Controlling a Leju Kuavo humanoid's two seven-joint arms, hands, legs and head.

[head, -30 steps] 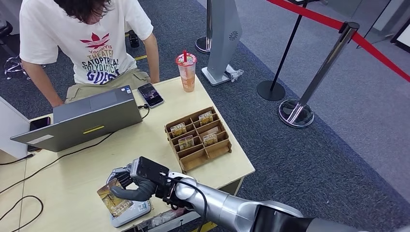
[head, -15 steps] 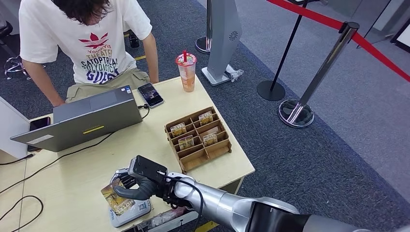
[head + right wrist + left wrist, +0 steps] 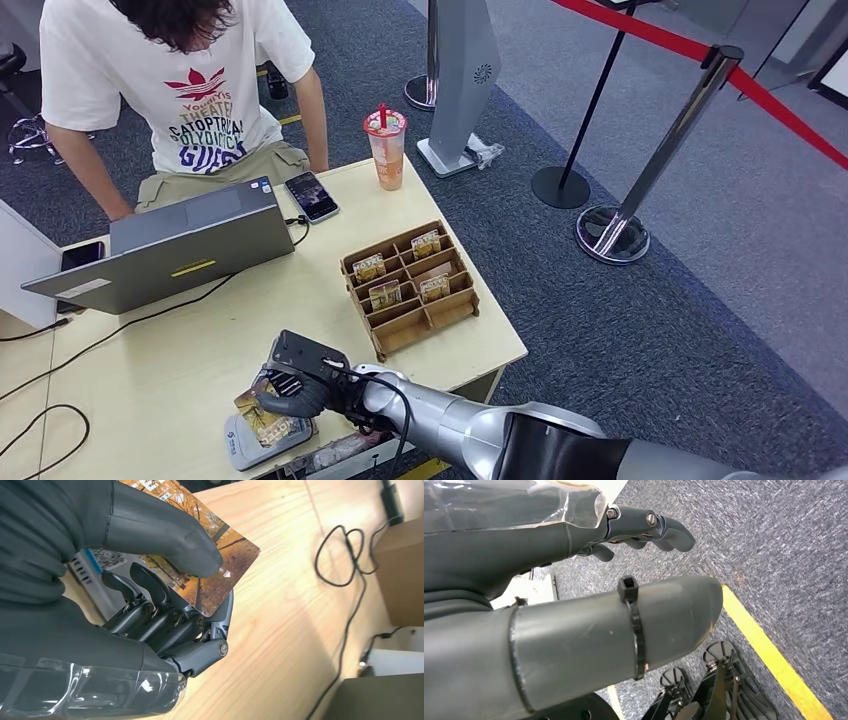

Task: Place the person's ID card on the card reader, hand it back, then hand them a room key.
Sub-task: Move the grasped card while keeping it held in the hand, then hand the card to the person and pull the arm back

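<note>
- Now the right robot hand (image 3: 292, 385) pinches the ID card (image 3: 268, 418): in the right wrist view the thick thumb (image 3: 165, 535) presses on the printed face and the dark fingers (image 3: 165, 625) are curled under it.
- The card is directly below and in front of this robot hand, over the card reader (image 3: 262, 440), a pale grey pad at the near edge of the bench (image 3: 180, 370). Whether the card already lies flat on the reader or is a little above it, I cannot tell.
- The long axis of the card runs away from the palm, slanted across the reader.
- The left robot hand (image 3: 644, 527) holds nothing, its fingers loosely curled, and it hangs over the carpet (image 3: 774, 555), so the right one is clearly the nearer.
- The person (image 3: 180, 90) sits at the far side, behind the laptop (image 3: 170, 250); handing back will probably need a reach forward.
- The wooden tray with room key cards (image 3: 410, 285) stands to the right of the robot hand, apart from it.
</note>
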